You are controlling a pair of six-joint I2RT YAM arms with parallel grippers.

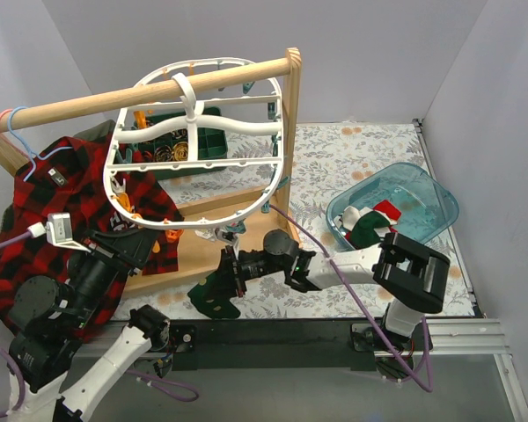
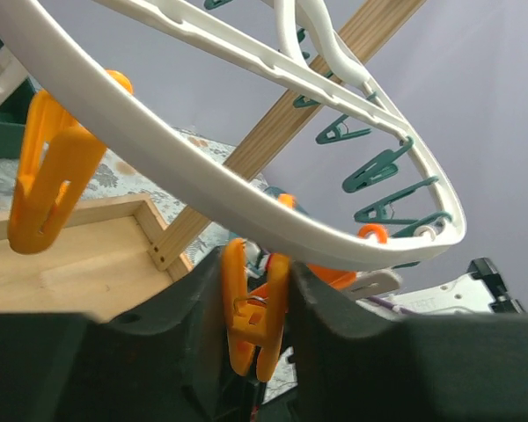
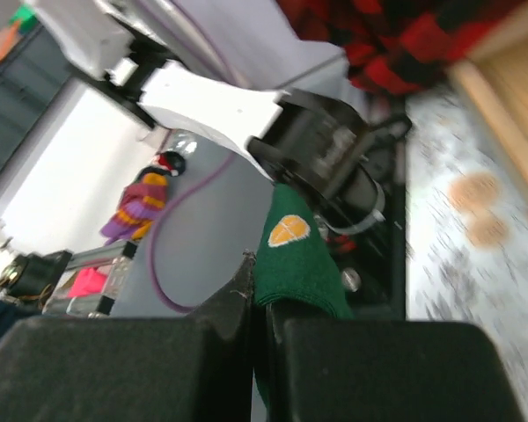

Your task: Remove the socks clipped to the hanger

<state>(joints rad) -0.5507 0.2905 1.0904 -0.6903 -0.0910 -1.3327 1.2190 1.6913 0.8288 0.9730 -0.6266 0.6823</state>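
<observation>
The white oval hanger (image 1: 202, 132) hangs by its hook from the wooden rail (image 1: 141, 95). My left gripper (image 1: 158, 239) is shut on an orange clip (image 2: 253, 308) under the hanger's near rim (image 2: 246, 211), squeezing it between both fingers. My right gripper (image 1: 231, 268) is shut on a dark green sock (image 1: 213, 299) below the hanger's near edge. In the right wrist view the sock (image 3: 299, 272) shows a gold motif and sticks up from the closed jaws. I cannot tell whether a clip still holds it.
A red-and-black plaid shirt (image 1: 35, 237) hangs on a thin hanger at the left. A clear blue bin (image 1: 405, 207) at the right holds red and green socks (image 1: 370, 224). A wooden stand base (image 1: 202, 251) lies under the hanger. More orange (image 2: 48, 185) and teal clips (image 2: 374, 171) hang from the frame.
</observation>
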